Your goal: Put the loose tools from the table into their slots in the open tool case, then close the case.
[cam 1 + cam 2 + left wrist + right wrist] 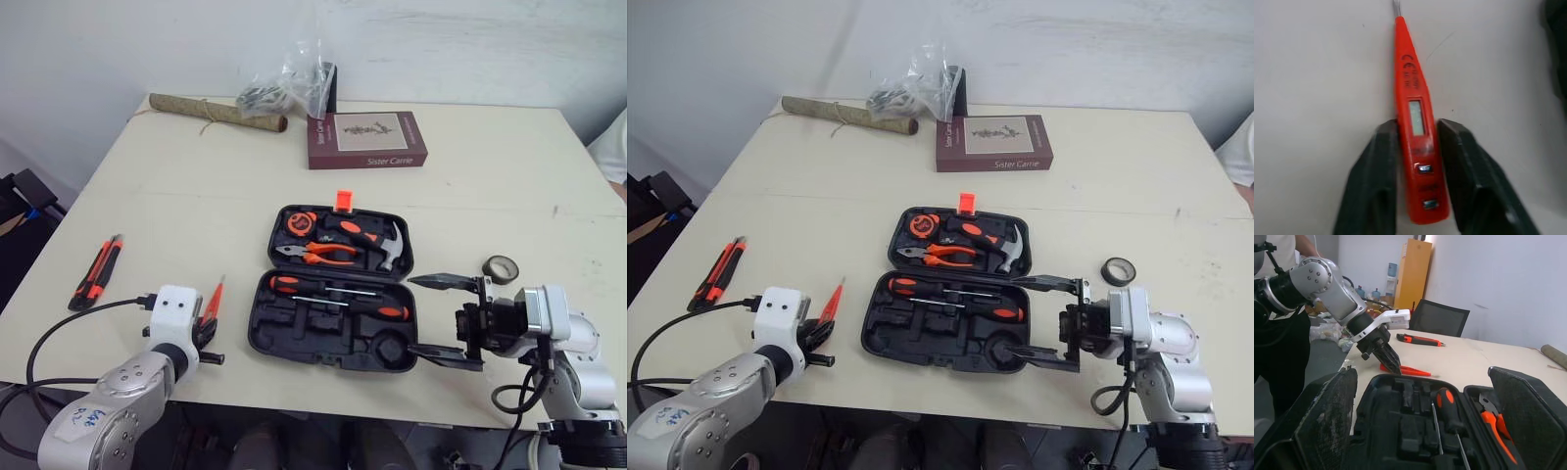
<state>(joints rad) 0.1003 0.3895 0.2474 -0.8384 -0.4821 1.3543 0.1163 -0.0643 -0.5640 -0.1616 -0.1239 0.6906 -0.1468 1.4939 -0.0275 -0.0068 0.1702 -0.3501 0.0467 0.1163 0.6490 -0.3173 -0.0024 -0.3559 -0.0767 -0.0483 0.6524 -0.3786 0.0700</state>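
Left pincer on the tester, right pincer at the case end.

We note the left pincer closed narrow on the red tester, one finger on each flank near the butt end, which leaves the tip free. The tester lies flat on the tabletop, just left of the open case. The right pincer stands wide, its fingers spanning the case's right end. We judge that this steadies the case, though we cannot tell whether they touch it. Empty slots wait in the near tray. A knife lies well to the left and a tape just right of the case, both loose. We judge the lift comes next.
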